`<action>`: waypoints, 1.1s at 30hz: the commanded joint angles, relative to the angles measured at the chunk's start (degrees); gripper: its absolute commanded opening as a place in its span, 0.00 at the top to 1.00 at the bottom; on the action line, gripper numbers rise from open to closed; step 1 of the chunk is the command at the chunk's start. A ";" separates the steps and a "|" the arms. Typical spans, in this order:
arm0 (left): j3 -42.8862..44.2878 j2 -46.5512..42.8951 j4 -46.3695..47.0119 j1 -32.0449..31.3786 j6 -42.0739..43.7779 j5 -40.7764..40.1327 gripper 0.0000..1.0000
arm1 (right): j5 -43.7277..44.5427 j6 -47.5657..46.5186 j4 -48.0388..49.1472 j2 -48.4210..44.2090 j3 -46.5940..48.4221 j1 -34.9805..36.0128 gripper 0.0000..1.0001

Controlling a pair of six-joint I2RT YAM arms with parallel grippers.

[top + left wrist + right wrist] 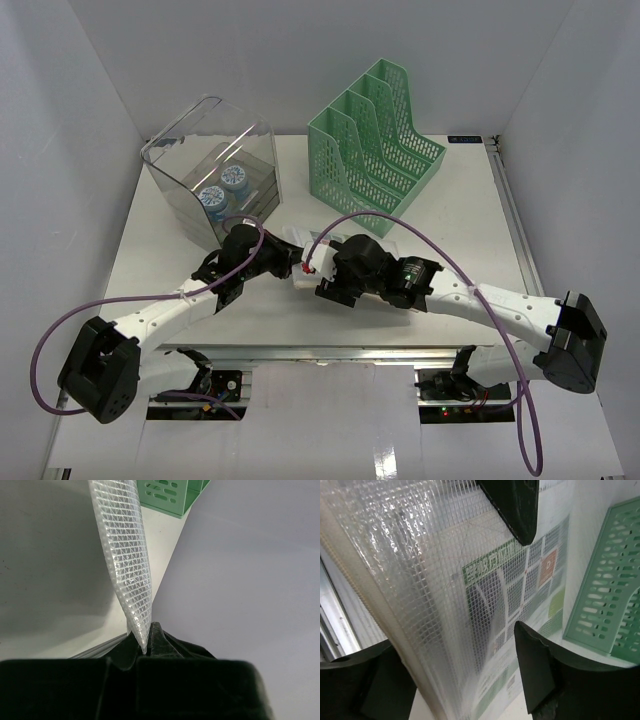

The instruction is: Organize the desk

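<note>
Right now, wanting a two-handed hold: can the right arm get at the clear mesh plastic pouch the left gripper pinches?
Likely yes: the right gripper stands open astride the clear mesh plastic pouch, nothing between; the left gripper pinches its edge.

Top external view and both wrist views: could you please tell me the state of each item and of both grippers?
mesh pouch: held edgewise, pinched at one edge, printed sheet inside.
left gripper: shut on the mesh pouch.
right gripper: open, straddling the pouch's edge.
green file rack: upright, slots look empty.
clear box: holds two round blue-topped items.
</note>
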 commanded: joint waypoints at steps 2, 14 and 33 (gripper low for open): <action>1.17 -1.76 0.44 -0.32 -2.78 -0.33 1.00 | 1.11 -0.15 3.93 0.54 1.29 0.53 0.41; 0.85 -3.15 0.88 -0.32 -3.02 -0.27 1.00 | 3.81 -2.88 3.86 4.11 2.65 2.39 0.58; 9.50 -12.13 -4.35 -0.16 14.57 -4.51 0.02 | -22.69 -7.36 -8.35 -6.71 11.97 -5.45 0.92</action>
